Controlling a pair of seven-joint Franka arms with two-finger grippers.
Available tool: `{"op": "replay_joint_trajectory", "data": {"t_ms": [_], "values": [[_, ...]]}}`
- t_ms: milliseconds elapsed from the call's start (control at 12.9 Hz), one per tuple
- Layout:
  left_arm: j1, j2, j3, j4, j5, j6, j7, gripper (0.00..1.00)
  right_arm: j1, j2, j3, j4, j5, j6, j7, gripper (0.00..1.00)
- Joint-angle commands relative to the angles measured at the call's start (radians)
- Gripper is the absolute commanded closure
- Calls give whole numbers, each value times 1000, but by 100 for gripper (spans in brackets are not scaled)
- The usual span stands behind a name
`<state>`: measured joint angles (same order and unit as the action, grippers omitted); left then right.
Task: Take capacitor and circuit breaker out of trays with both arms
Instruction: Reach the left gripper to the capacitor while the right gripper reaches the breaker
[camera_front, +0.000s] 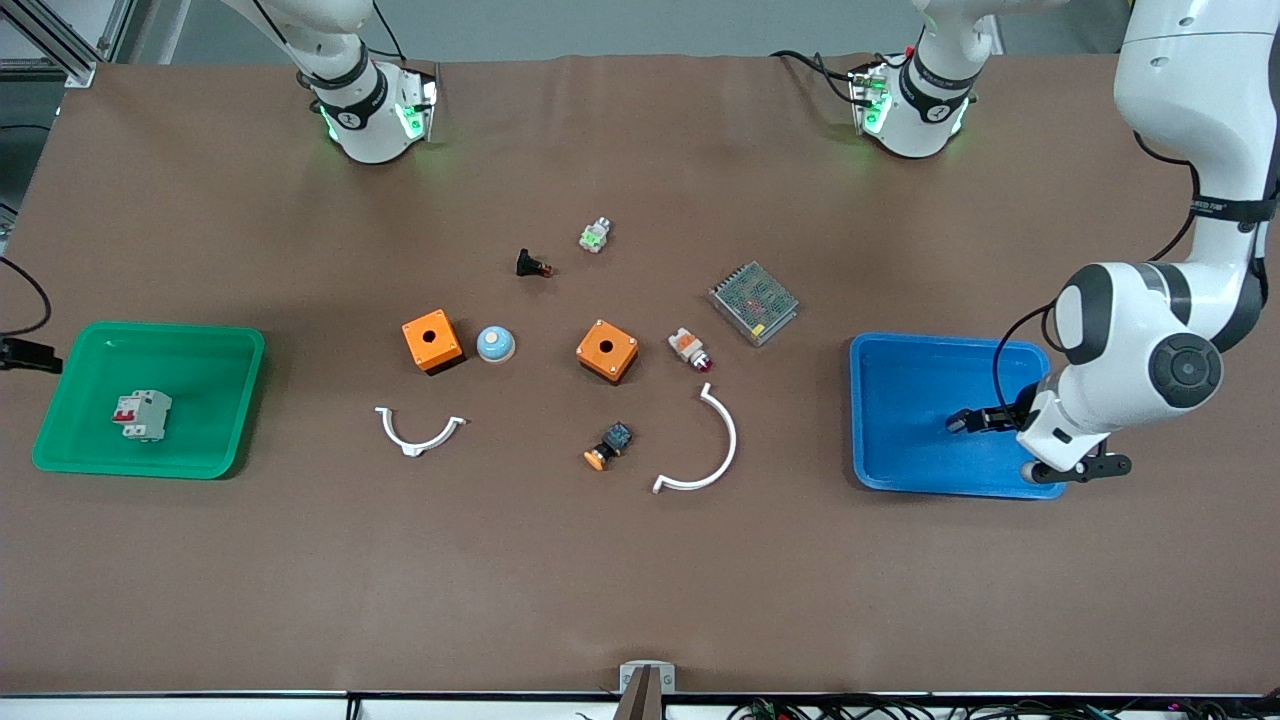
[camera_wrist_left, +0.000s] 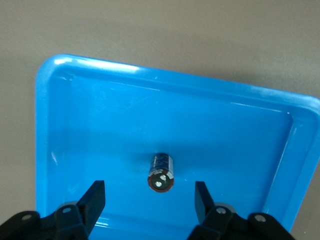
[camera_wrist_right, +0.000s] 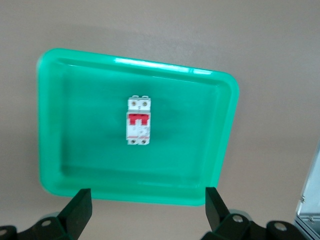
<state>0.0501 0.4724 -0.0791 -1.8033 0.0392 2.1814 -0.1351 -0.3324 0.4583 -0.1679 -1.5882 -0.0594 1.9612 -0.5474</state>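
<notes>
The capacitor (camera_wrist_left: 161, 172), a tiny dark cylinder with a reddish end face, lies loose in the blue tray (camera_wrist_left: 100, 120). My left gripper (camera_wrist_left: 150, 185) hangs open just over it, one finger to each side, touching nothing. In the front view this gripper (camera_front: 965, 420) is over the blue tray (camera_front: 900, 400) and the capacitor shows at its fingertip. The breaker (camera_front: 142, 415), a light-grey block with red levers, lies in the green tray (camera_front: 200, 360). In the right wrist view it (camera_wrist_right: 138, 120) lies mid-tray (camera_wrist_right: 215, 130). My right gripper (camera_wrist_right: 147, 194) is open and empty, high up by the tray's edge. It just shows at the left edge of the front view.
Between the trays lie two orange boxes (camera_front: 432, 340) (camera_front: 607, 350), a blue-white dome (camera_front: 495, 344), two white curved strips (camera_front: 420, 432) (camera_front: 705, 450), a black flared piece (camera_front: 530, 264), a green-white part (camera_front: 595, 235), a mesh-topped metal box (camera_front: 753, 302), a lamp part (camera_front: 690, 349) and an orange-capped switch (camera_front: 608, 446).
</notes>
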Motion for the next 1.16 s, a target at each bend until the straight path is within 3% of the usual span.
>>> {"op": "replay_joint_trajectory", "data": {"t_ms": [0, 387, 852, 1084], "values": [[7, -23, -10, -42, 18, 21, 8, 20, -28, 71, 18, 20, 73, 34, -52, 0], [8, 37, -8, -50, 18, 109, 8, 26, -25, 124, 19, -64, 101, 240, -66, 0], [10, 72, -10, -50, 18, 123, 8, 33, -17, 177, 19, -88, 156, 317, -68, 2], [10, 84, -8, -51, 18, 124, 8, 39, -14, 189, 21, -88, 156, 343, -66, 10]]}}
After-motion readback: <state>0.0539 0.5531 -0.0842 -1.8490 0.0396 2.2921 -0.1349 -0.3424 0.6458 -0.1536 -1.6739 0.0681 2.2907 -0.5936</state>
